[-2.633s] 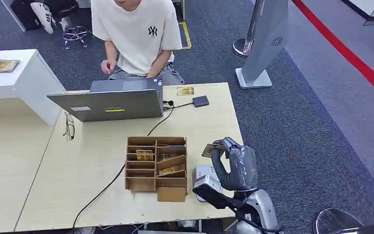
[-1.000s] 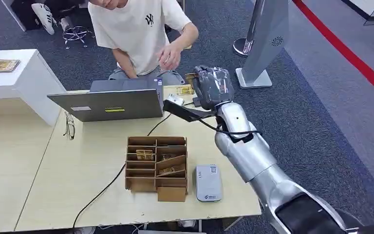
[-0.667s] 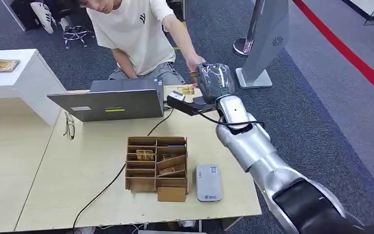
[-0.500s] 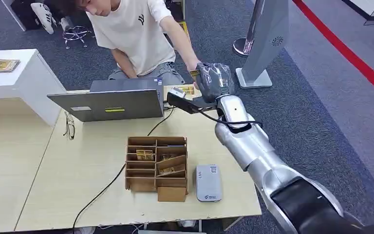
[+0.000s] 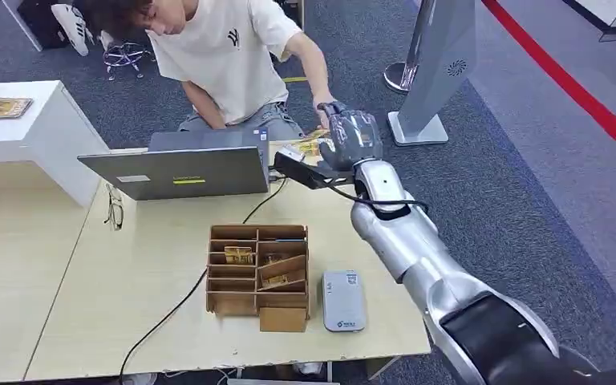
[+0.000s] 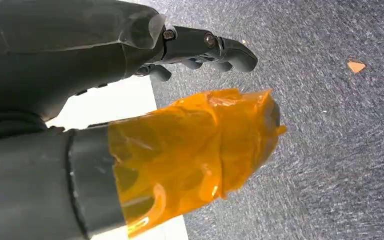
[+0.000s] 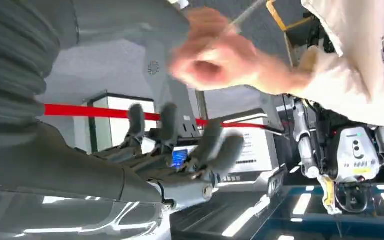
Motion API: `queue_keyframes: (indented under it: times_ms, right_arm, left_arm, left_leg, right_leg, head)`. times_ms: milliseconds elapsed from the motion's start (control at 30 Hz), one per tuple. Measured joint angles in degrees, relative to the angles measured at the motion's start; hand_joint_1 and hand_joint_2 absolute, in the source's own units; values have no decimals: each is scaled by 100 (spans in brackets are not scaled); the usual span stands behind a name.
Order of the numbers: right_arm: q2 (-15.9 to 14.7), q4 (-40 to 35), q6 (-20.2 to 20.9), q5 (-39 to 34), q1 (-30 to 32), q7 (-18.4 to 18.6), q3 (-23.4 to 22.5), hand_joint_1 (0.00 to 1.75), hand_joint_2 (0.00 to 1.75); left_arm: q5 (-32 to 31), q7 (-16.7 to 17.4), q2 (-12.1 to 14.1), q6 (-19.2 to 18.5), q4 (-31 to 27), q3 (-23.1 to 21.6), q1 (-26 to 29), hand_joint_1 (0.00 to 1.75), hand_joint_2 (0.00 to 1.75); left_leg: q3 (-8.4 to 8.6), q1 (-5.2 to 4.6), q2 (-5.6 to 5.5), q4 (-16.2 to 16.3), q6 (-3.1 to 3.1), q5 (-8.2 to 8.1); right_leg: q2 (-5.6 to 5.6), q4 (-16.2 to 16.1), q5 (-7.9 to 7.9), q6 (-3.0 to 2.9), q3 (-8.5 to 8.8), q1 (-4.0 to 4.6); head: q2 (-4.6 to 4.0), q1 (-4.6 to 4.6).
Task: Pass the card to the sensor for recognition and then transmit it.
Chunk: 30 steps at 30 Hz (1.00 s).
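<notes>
The right hand (image 5: 351,138) is stretched out over the table's far edge, upper middle of the frame, fingers spread and empty. The card (image 7: 247,13) is just beyond its fingertips, pinched in the person's hand (image 7: 220,57), blurred in the right wrist view; from the head view that handover is hidden behind the robot's hand. The left hand (image 6: 130,105) hangs over grey carpet, fingers loosely curled around nothing, its thumb wrapped in orange film. The sensor (image 5: 343,300) lies on the wooden table (image 5: 128,281) beside a cardboard organizer (image 5: 257,275), lower middle.
</notes>
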Motion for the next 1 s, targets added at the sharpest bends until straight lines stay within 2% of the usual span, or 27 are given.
queue_keyframes:
  times_ms: [167,300,567,767,1000]
  right_arm:
    - [39,41,-24,-98,38,-83,-20,0,175]
    - [98,-215,-96,-685,281,-420,-125,0,175]
    - [249,-2021,-208,-2197,1464,-1041,-389,0,175]
    - [278,-3441,46,-3248,2477,-1292,-336,0,175]
    - [256,-4459,286,-3602,3440,-1429,5,0,175]
  left_arm:
    - [0,0,-2,-2,0,0,-5,0,0]
    - [11,0,-22,-4,0,2,-2,0,0]
    - [50,-59,-138,17,0,116,17,0,0]
    - [173,-109,-227,61,0,317,50,0,0]
    - [271,-149,-291,109,0,577,73,0,0]
  left_leg:
    - [0,0,1,0,0,0]
    - [0,0,0,0,0,0]
    - [-7,0,-1,-1,0,-1]
    - [-10,0,-1,-1,0,-2]
    - [-10,1,0,-2,-2,-3]
  right_leg:
    - [2,0,0,0,-1,0]
    - [0,0,0,-1,-1,0]
    - [-1,0,-3,1,-8,0]
    - [-1,-1,-3,1,-11,0]
    - [-1,-1,-4,-1,-14,0]
  head:
    - [0,0]
    - [0,-2]
    - [0,-2]
    - [0,0]
    - [0,2]
